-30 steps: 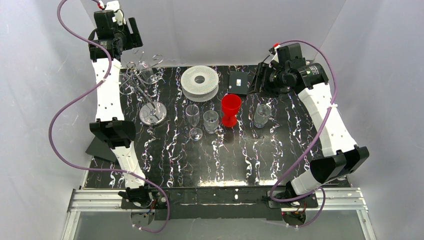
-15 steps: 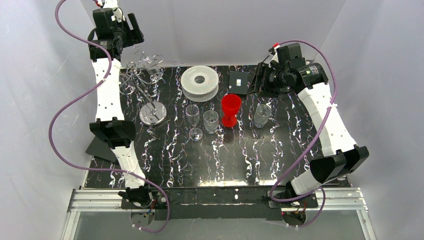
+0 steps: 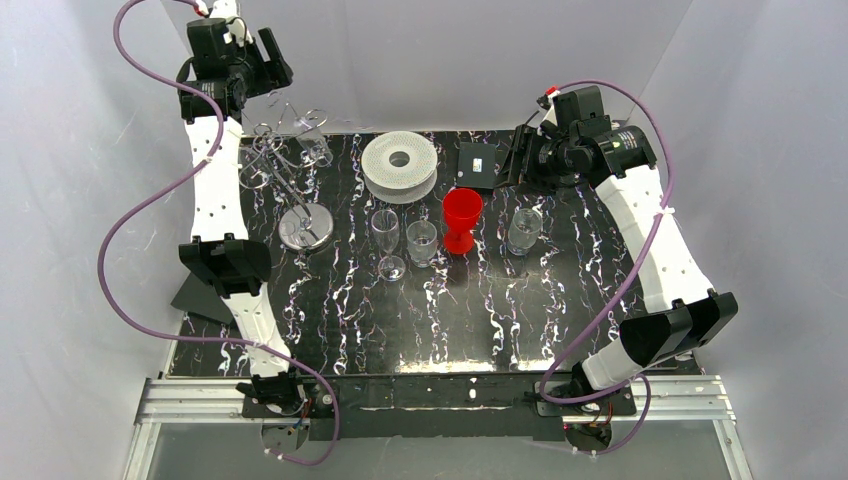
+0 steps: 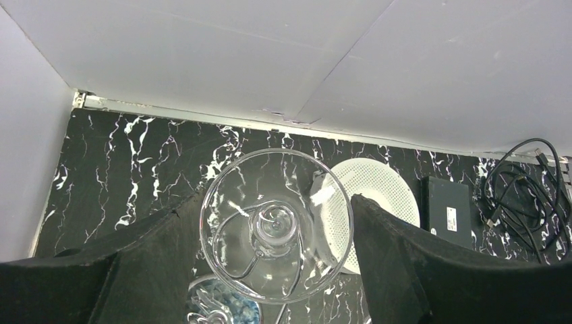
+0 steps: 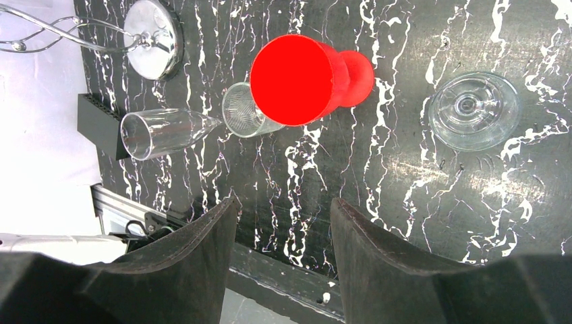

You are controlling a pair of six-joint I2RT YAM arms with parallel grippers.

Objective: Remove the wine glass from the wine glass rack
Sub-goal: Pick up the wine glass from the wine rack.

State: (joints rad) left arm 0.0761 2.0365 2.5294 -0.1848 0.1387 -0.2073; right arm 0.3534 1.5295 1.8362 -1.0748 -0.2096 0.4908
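The wine glass [image 4: 276, 226] hangs upside down on the wine glass rack. Its round clear foot faces my left wrist camera, and a wire hook shows through it. My left gripper [image 4: 276, 233] is high at the back left [image 3: 278, 82], and its black fingers [image 4: 398, 256] press both sides of the foot's rim. The rack's chrome disc base [image 3: 305, 228] stands below, with its wire arms rising toward the gripper. In the top view the glass bowl [image 3: 316, 148] is faint among the wires. My right gripper [image 3: 515, 160] hovers open and empty [image 5: 283, 209] at the back right.
A white ribbed spool [image 3: 400, 165] and a black box [image 3: 476, 163] lie at the back. A red goblet [image 3: 462, 218], a clear flute [image 3: 386, 240], a tumbler [image 3: 421, 240] and another clear glass [image 3: 524, 230] stand mid-table. White walls enclose the back and sides.
My left gripper has risen slightly at the top of the rack, and the glass has shifted among the wires. The right arm has not moved.
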